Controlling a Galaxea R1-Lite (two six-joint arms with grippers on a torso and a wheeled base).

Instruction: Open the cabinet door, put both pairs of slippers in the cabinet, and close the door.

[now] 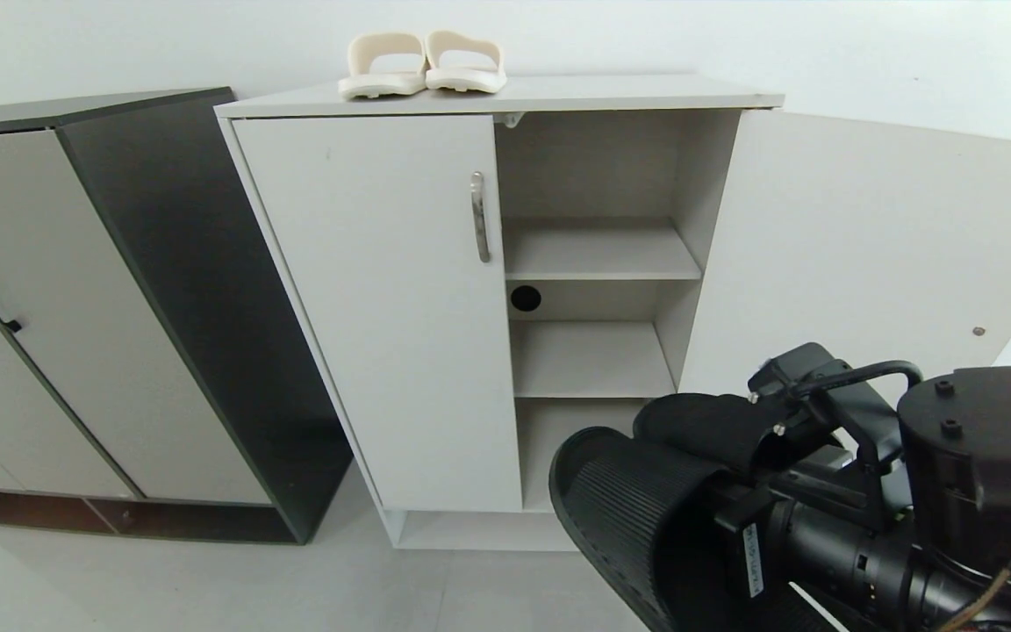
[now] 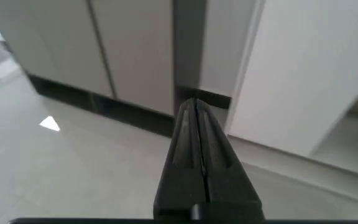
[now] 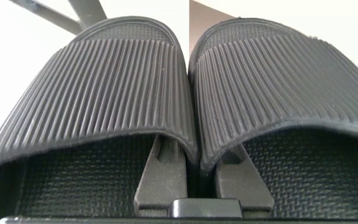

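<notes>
1. White cabinet (image 1: 611, 92): stands on the floor (image 1: 207, 588) against the wall, its right half exposed.
2. Dark cabinet (image 1: 198, 290): just beside the white cabinet on the robot's left, its door shut.
3. Open door (image 1: 856, 254): the white cabinet's right-hand door, swung wide outward to the right.
4. Closed door (image 1: 383, 307): the left-hand door, flush with the front. Its metal handle (image 1: 478, 217) is upright near the inner edge.
5. Shelves (image 1: 598, 250): two bare boards inside the exposed half, one above the other.
6. Black slippers (image 1: 637, 509): a ribbed pair held side by side in the air, low and in front of the open compartment.
7. Cream slippers (image 1: 422, 63): a pair lying side by side on the white cabinet's top, above the closed door.
8. Right gripper (image 3: 201, 177): one finger inside each black slipper under its strap, clamping their touching inner walls together.
9. Left gripper (image 2: 196, 109): fingers pressed together on nothing, above the floor before the two cabinets.
</notes>
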